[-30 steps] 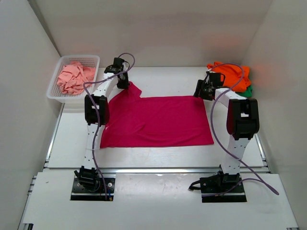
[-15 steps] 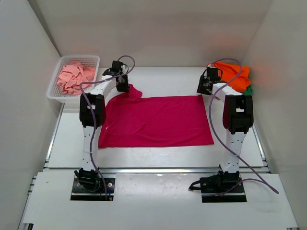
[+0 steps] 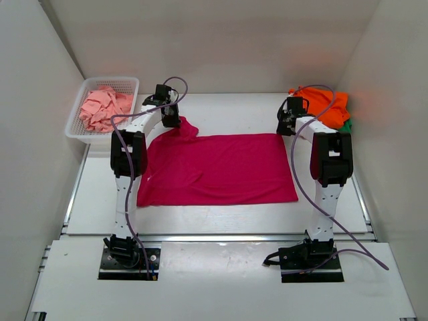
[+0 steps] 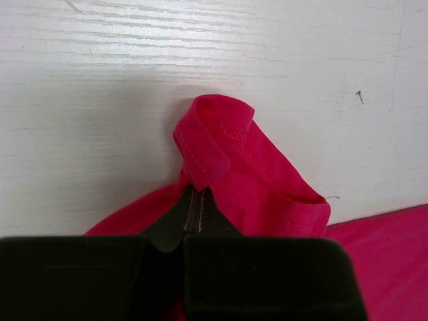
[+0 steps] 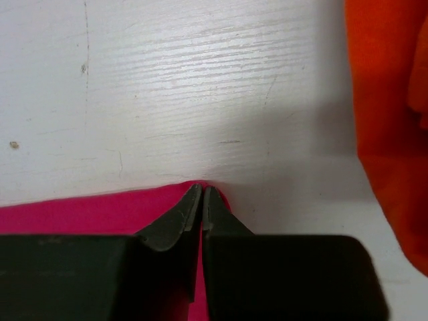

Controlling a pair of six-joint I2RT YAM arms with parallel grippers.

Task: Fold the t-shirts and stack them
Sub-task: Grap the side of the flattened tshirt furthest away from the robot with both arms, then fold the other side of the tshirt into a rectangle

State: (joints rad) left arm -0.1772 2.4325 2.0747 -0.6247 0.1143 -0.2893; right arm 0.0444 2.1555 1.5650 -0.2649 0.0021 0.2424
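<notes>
A magenta-pink t-shirt (image 3: 221,167) lies spread flat in the middle of the table. My left gripper (image 3: 172,122) is shut on its bunched far-left sleeve, and in the left wrist view the folded hem (image 4: 221,134) rises just past the closed left gripper (image 4: 198,190). At the shirt's far-right corner my right gripper (image 3: 284,130) is also shut. In the right wrist view that gripper (image 5: 202,188) pinches the magenta edge (image 5: 80,212). An orange t-shirt (image 3: 328,103) lies on a green one (image 3: 346,125) at the far right. A salmon-pink t-shirt (image 3: 103,107) sits crumpled in the basket.
The white mesh basket (image 3: 100,138) stands at the far left against the side wall. White walls close in the table on three sides. The orange cloth (image 5: 388,100) lies just right of my right gripper.
My right gripper has moved onto the shirt's far-right corner and closed on it. The left arm shifted slightly with the sleeve, then held still.
</notes>
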